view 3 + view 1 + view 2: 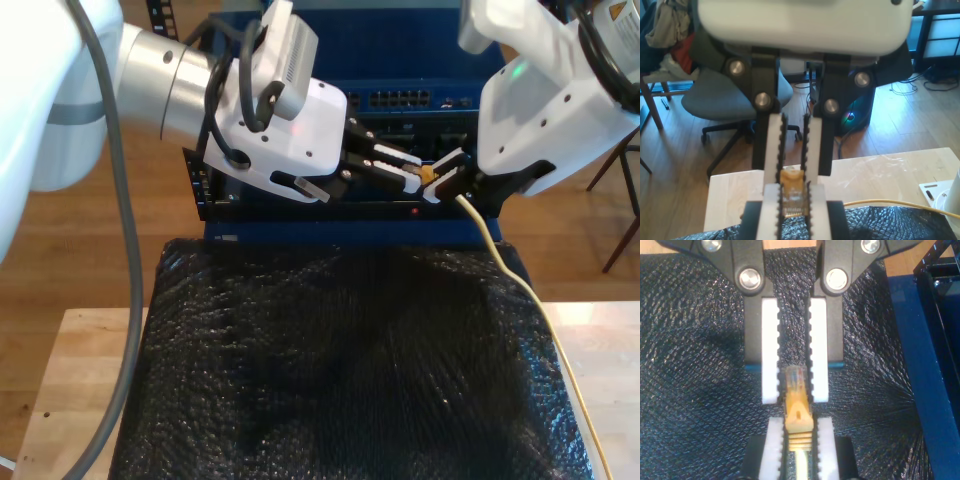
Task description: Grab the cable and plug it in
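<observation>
No text, label, brand, number or sign can be read in any of the pictures. At the top right corner of the exterior view an arm carries a yellow sticker, but its print is too small and cut off to make out. The blue rack at the far side of the exterior view has a row of ports with markings too fine to read.
</observation>
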Motion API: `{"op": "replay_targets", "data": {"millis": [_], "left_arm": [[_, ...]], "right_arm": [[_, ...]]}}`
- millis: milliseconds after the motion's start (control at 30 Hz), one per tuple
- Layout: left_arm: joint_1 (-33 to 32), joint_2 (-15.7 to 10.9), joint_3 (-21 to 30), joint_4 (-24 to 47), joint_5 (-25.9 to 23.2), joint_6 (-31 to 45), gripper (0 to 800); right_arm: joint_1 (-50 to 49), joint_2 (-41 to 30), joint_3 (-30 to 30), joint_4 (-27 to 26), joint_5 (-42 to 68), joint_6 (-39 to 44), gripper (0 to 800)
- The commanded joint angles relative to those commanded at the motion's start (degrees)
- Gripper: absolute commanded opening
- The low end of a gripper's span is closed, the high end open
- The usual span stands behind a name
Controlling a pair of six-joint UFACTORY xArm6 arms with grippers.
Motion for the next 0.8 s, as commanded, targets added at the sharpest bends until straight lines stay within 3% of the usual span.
{"op": "replay_targets", "data": {"millis": [100, 133, 200, 333, 600, 667, 800], "left_arm": [[0.0, 0.0, 0.0, 0.35, 0.0, 0.0, 3], [0.0, 0.0, 0.0, 0.35, 0.0, 0.0, 3], [0.0, 0.0, 0.0, 0.44, -0.09, 0.0, 3], [0.0, -0.09, 0.0, 0.44, -0.09, 0.0, 3], [0.7, 0.26, 0.0, 0.35, -0.18, -0.62, 3], [0.79, 0.97, -0.09, 0.35, -0.09, -2.02, 3], [1.23, 2.2, -0.09, 0.18, 0.7, -4.31, 2]], "right_arm": [[0.0, -0.09, 0.0, 0.09, 0.09, 0.0, 151], [0.0, -0.09, 0.0, 0.09, 0.18, 0.0, 211], [0.09, 0.0, 0.0, 0.18, 0.44, -0.09, 407], [0.0, -0.18, -0.44, 0.09, 0.62, -0.18, 689], [-0.62, -0.35, -5.1, -2.02, 3.08, -1.41, 750], [-0.62, -0.44, -5.45, -2.81, 3.08, -2.99, 800], [-0.53, -0.35, -6.51, -2.9, 3.52, -6.07, 800]]}}
